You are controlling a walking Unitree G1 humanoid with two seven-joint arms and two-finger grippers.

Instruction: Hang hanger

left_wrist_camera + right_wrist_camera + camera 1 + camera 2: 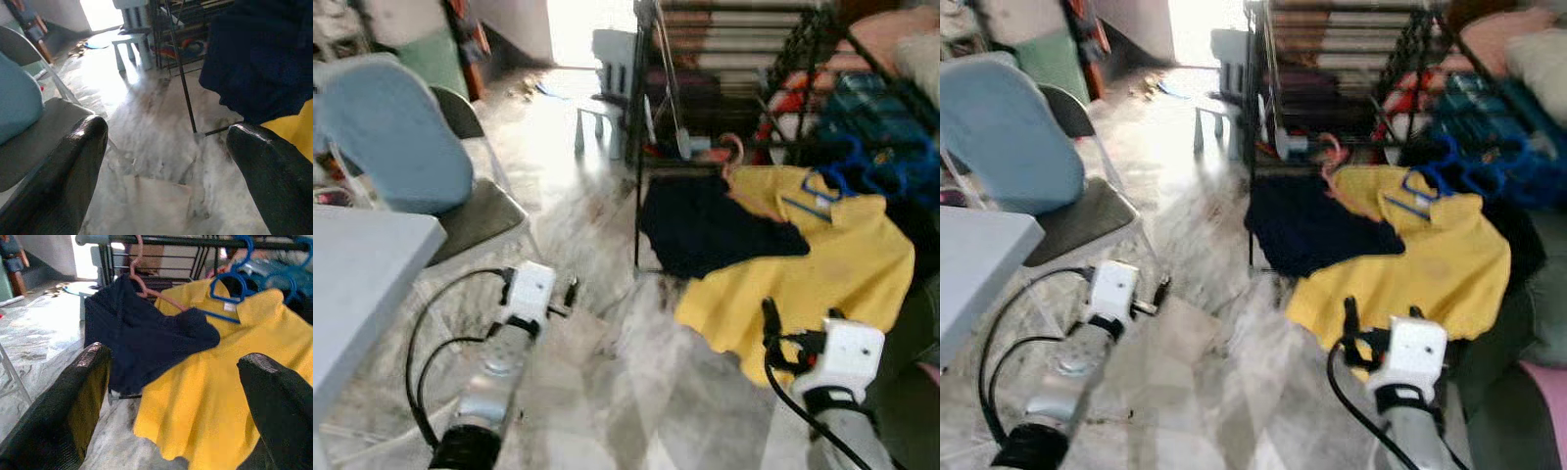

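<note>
Pink hanger (146,281): hooked on the rail of the black clothes rack (641,147), carrying a navy garment (710,230). Blue hanger (230,293): beside it, bearing a yellow shirt (832,264). Left gripper (161,171): fingers apart, empty, low over the marble floor (607,392). Right gripper (176,401): fingers apart, empty, facing both garments. Folding chair (470,211): possibly draped in blue cloth, stands left.

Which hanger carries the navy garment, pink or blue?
The pink hanger carries the navy garment; the blue hanger sits in the yellow shirt's collar.
</note>
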